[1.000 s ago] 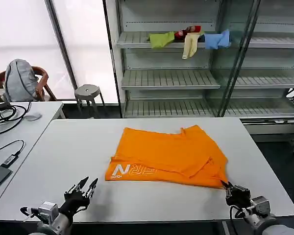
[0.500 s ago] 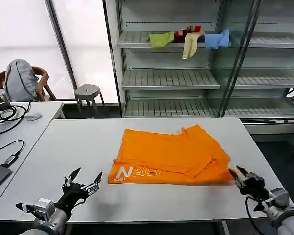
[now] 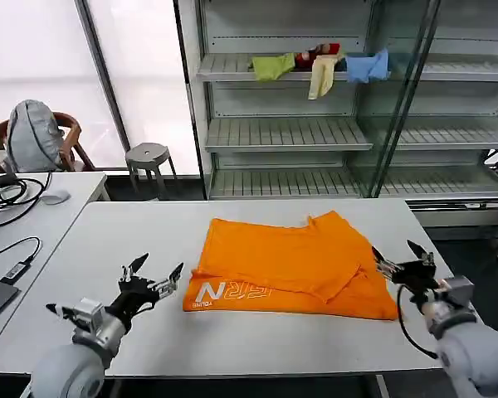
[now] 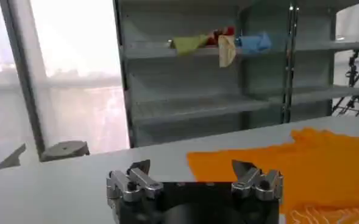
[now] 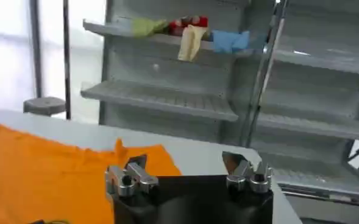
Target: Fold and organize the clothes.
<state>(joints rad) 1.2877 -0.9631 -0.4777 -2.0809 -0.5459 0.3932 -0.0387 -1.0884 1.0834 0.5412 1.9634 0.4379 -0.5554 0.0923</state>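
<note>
The orange T-shirt (image 3: 295, 265) lies folded in the middle of the white table (image 3: 108, 240), white lettering showing along its near left edge. My left gripper (image 3: 155, 276) hovers open just off the shirt's near left corner, holding nothing. At the shirt's right edge my right gripper (image 3: 398, 259) is open and empty, raised a little above the table. In the left wrist view the left gripper (image 4: 192, 171) frames the T-shirt (image 4: 307, 158) beyond it. The right wrist view has the right gripper (image 5: 185, 164) with the T-shirt (image 5: 45, 170) to one side.
A metal shelf unit (image 3: 315, 133) stands behind the table with small green, cream, red and blue cloths (image 3: 319, 66) on an upper shelf. A second desk (image 3: 33, 207) with cables is at the left, a stool (image 3: 149, 157) behind it. The table's right edge is close to my right gripper.
Both grippers have risen from the table's near edge and moved forward. The right one let go of the shirt's near right corner and opened wide. The shirt has settled.
</note>
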